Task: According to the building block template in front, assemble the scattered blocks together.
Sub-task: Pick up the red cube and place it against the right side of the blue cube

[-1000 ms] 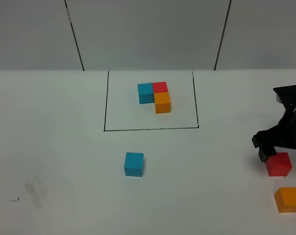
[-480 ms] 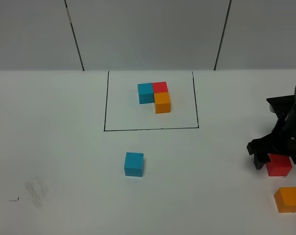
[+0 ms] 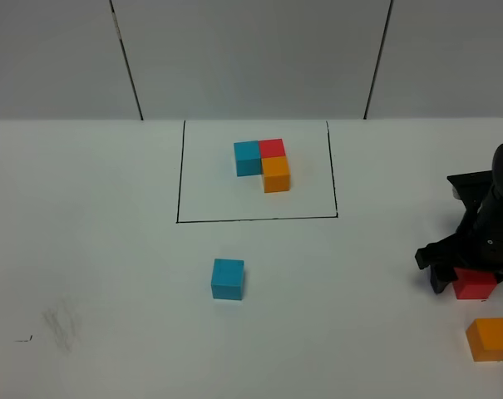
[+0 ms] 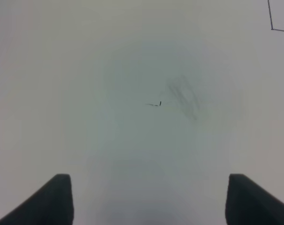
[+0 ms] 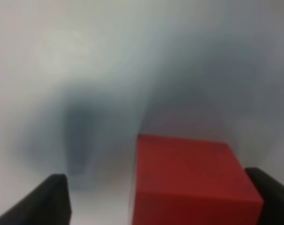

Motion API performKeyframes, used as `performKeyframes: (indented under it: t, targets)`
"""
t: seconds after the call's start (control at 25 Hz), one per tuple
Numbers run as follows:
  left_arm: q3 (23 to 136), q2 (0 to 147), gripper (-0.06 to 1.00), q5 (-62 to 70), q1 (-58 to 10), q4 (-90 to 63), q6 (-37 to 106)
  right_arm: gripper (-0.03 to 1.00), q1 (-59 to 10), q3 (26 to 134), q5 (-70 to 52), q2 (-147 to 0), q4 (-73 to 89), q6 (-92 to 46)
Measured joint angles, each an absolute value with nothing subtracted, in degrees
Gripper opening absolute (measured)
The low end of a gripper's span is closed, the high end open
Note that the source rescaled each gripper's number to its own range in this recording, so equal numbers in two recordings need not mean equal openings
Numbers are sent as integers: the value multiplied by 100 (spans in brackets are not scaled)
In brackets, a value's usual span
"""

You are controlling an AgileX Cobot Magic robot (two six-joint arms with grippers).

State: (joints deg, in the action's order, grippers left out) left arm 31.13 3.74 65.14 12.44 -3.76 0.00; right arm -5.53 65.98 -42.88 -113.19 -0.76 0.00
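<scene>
The building block template (image 3: 263,162) is a blue, red and orange L inside a thin black rectangle at the back centre. Of the scattered blocks, the blue one (image 3: 228,278) sits in front of the rectangle and the orange one (image 3: 490,339) lies near the front right corner. My right gripper (image 3: 466,278) has come down around the red block (image 3: 475,287). In the right wrist view the red block (image 5: 193,183) lies against one finger with a gap to the other, so the gripper (image 5: 160,199) is open. My left gripper (image 4: 149,201) hangs open over bare table.
A grey smudge with a small black mark (image 3: 58,326) is on the white table at the front left, also visible as a smudge (image 4: 181,96) below the left gripper. A corner of the black rectangle (image 4: 272,28) shows in the left wrist view.
The right arm has lowered and shifted left, so its fingers now straddle the red block. Its jaws have narrowed. The left gripper has not moved.
</scene>
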Motion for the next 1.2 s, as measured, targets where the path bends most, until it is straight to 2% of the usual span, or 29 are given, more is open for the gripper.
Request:
performKeyframes:
  t: [0.12,0.32,0.36,1.2]
  targets:
    - [3113,374,61,6514,1244,-376,0,37,-553,6598,-4288,-11319,-76,0]
    - [3113,374,61,6514,1244,-376,0,4,-553,6598,-4281,-11330,-76,0]
    - [3113,374,61,6514,1244,-376,0,0,-553,6598,-4281,-11330,-76,0]
    - [3113,374,61,6514,1244,-376,0,0,-553,6598,-4288,-11330,-94,0]
